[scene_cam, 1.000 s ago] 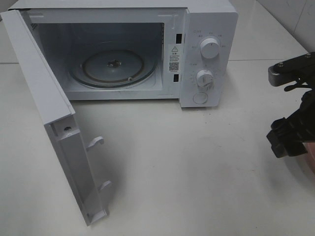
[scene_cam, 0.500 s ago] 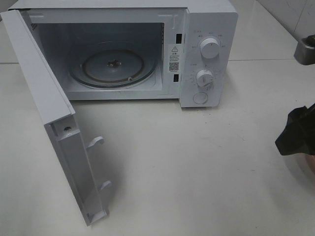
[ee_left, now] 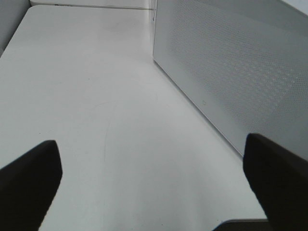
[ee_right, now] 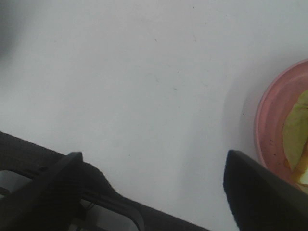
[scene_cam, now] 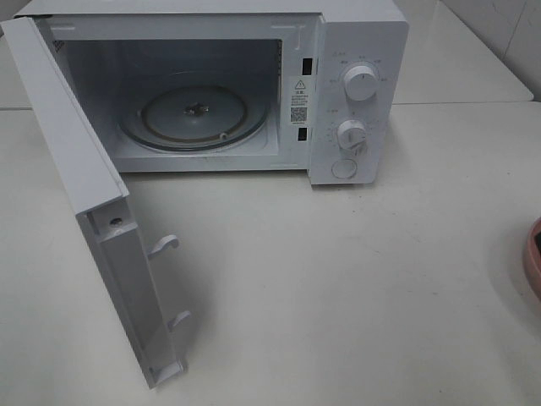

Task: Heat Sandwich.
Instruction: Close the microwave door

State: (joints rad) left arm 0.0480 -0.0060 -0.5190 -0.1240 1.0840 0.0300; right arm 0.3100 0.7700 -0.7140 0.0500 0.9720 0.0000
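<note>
Two jaws released | microwave (scene_cam: 211,85): turntable bare | pink plate (ee_right: 274,120): sandwich (ee_right: 296,130) on it

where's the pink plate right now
The pink plate sits at the table's far right edge in the high view, right of the open microwave, mostly out of frame.

A warning sticker (scene_cam: 299,98) on the microwave (scene_cam: 359,93) is unreadable.

Microwave at the back, plate at the right edge.
We see the white boxy microwave oven (scene_cam: 211,85) standing at the rear of the pale tabletop (scene_cam: 338,288), its hinged door (scene_cam: 93,211) swung out to the left front, a round glass turntable (scene_cam: 194,114) inside, and the round pink plate (scene_cam: 532,262) well apart on the right.
</note>
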